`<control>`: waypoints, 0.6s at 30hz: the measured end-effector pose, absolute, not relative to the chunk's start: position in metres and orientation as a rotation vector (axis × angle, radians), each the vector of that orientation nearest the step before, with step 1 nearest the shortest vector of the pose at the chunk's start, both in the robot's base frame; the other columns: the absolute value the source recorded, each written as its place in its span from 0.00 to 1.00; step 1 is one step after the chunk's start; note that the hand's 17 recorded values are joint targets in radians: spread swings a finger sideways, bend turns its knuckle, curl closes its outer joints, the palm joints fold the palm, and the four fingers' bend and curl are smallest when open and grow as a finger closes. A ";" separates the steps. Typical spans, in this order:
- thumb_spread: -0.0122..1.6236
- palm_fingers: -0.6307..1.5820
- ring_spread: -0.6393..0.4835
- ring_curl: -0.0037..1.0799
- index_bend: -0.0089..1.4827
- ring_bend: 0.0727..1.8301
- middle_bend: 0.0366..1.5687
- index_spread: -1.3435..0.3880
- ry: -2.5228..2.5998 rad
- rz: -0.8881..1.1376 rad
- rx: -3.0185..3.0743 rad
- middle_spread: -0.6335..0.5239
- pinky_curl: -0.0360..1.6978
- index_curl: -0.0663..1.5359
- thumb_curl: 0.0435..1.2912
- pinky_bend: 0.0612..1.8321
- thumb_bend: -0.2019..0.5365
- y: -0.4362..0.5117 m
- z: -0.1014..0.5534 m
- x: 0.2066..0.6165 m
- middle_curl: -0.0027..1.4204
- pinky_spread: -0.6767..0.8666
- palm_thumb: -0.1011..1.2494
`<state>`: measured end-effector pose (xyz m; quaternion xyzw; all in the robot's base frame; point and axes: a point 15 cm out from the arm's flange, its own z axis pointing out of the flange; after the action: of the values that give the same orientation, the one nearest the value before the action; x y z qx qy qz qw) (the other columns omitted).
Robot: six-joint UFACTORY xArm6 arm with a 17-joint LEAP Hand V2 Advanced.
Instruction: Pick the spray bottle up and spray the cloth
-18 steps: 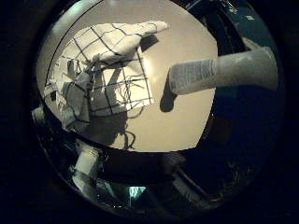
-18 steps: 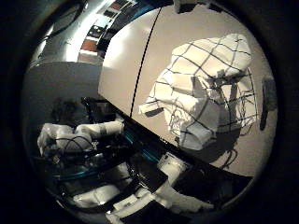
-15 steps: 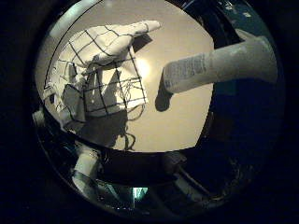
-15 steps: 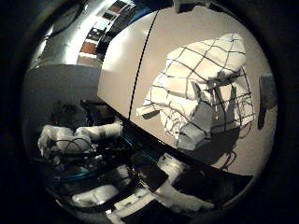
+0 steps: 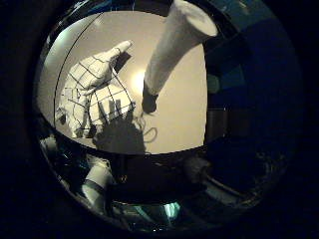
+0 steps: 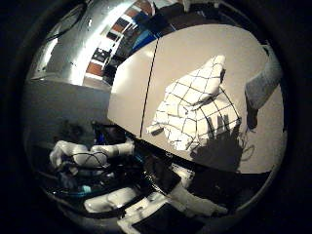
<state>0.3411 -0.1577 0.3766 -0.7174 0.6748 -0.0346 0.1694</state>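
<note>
Bottle [image 5: 172, 45] whole beside cloth [image 6: 195, 109] only little-finger side — robot hand grip unclear.

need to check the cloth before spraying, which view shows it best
The thumb side palm view: the checked cloth lies whole and crumpled on the table. The little finger side view shows it smaller, partly under a shadow, beside the spray bottle.

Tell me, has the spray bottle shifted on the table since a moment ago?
No. The spray bottle's base sits beside the same corner of the checked cloth on the table as before; only the camera has moved.
</note>
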 end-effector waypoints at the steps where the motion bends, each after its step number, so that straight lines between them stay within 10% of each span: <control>1: 0.66 0.32 0.76 0.24 0.12 0.11 0.10 0.63 1.914 -0.106 -1.997 0.63 0.20 0.22 0.19 0.16 0.25 -0.162 0.382 0.341 0.22 0.68 0.42; 18: 0.66 0.34 0.76 0.24 0.12 0.10 0.10 0.66 1.857 -0.214 -1.438 0.69 0.20 0.23 0.20 0.14 0.25 -0.247 0.416 0.344 0.22 0.68 0.48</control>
<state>0.3444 -0.2473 0.4155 -0.5637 0.7277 -0.0840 0.3816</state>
